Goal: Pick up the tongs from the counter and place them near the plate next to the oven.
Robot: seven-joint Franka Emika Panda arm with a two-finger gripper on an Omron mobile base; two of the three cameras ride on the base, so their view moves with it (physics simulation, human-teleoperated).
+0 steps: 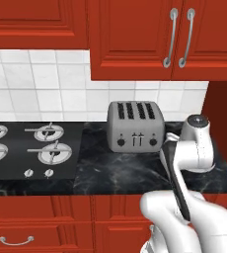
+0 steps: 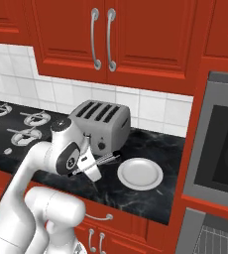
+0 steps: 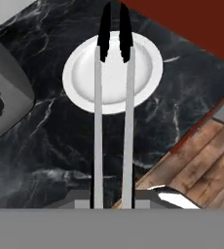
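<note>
Holding the tongs (image 3: 113,112) clamped in my gripper (image 2: 92,166) above the counter (image 2: 150,198), I have their tips short of the plate (image 2: 140,173), toaster (image 2: 101,124) just beside, oven (image 2: 220,144) beyond.

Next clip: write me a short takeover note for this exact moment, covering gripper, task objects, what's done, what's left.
Gripper: shut on the slender light grey metal tongs, held above the glossy black marble counter.
Small round white-grey plate: on the counter between the silver four-slot toaster and the grey steel oven; tong tips point toward it.
Done: pickup.
Left: lower the tongs beside the plate and release.
</note>
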